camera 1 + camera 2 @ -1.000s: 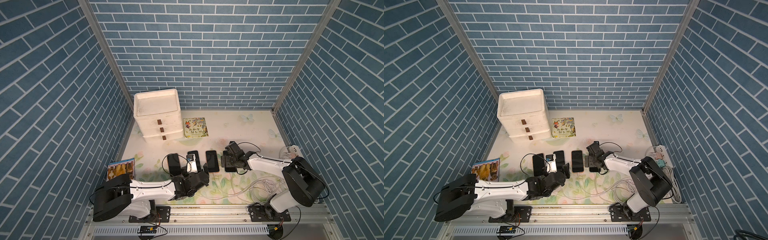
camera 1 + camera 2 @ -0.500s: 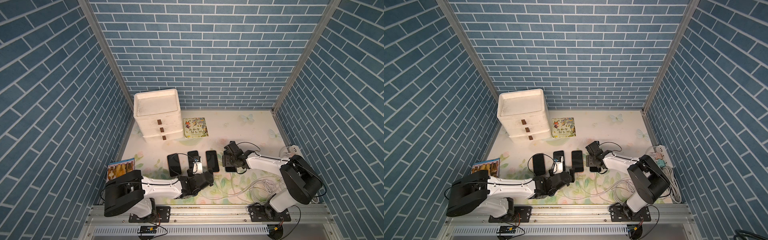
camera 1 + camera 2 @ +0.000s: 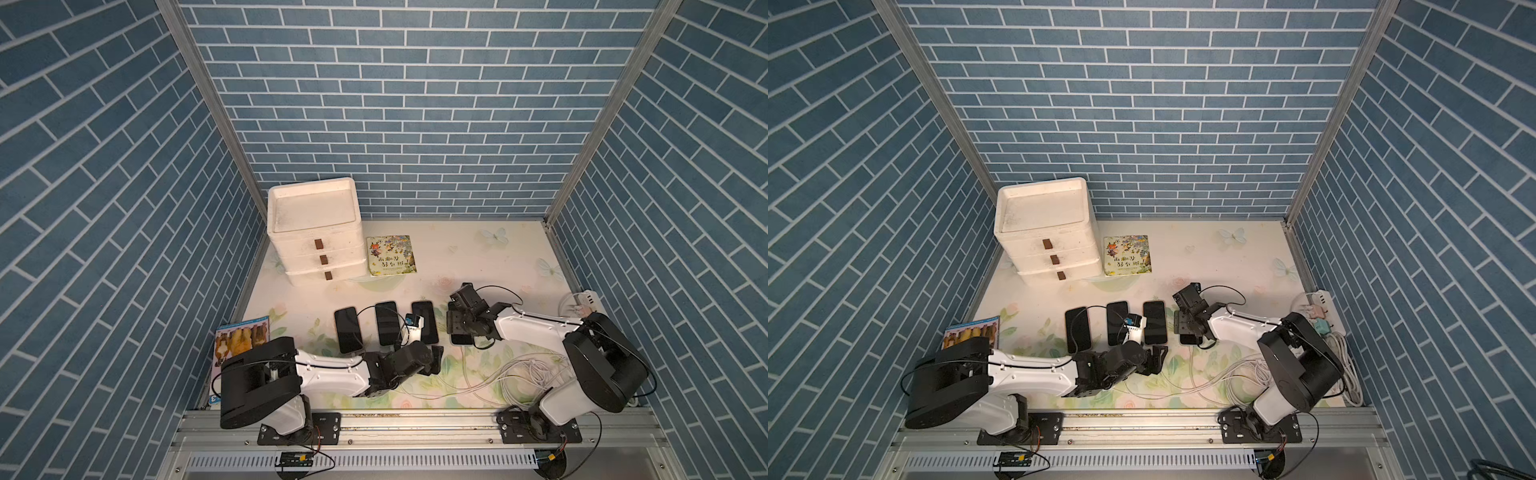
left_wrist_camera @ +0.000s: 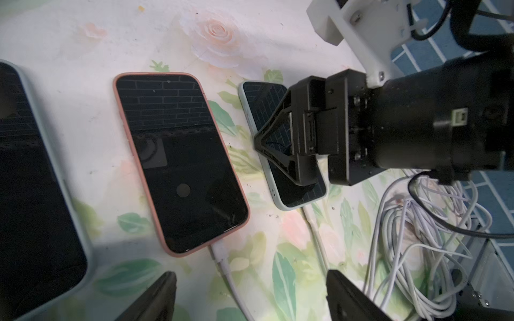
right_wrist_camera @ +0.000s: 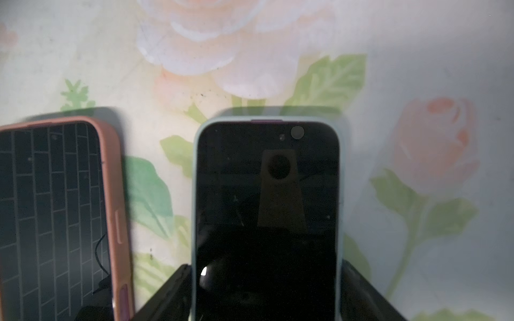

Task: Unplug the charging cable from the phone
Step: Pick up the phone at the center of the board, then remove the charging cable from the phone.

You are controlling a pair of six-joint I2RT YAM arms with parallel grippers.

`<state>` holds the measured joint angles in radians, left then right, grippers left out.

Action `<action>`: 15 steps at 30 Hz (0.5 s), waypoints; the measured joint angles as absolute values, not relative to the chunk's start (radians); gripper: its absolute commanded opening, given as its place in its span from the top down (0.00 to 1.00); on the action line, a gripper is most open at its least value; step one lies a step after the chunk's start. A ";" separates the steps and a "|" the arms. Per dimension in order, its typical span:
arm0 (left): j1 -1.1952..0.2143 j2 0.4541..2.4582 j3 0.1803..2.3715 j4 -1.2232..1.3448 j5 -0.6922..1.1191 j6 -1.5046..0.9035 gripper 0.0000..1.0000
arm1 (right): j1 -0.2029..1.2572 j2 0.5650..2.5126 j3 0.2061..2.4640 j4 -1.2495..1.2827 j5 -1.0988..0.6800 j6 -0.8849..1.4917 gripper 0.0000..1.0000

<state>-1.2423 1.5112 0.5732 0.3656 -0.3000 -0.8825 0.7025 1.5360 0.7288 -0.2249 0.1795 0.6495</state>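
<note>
Bracing: my right gripper (image 5: 264,265) pinches the phone (image 5: 267,194) edgewise. My left gripper (image 3: 434,360), low centre in a top view, hangs spread; next, clamp its cable (image 4: 314,236), pull.

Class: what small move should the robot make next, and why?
Probably slide the open left gripper onto the plug of the green phone and close: the right gripper straddles that phone, its cable is plugged in, and the left gripper holds nothing.
</note>
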 measured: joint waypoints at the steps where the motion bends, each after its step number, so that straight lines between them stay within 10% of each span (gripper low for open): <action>1: -1.242 1.517 0.566 0.390 -0.294 -0.882 0.16 | 0.702 1.526 0.721 -0.223 0.179 0.649 0.76; 15: -1.257 1.647 0.393 0.830 -0.209 -0.894 0.29 | 0.704 1.245 0.570 -0.109 0.198 0.647 0.85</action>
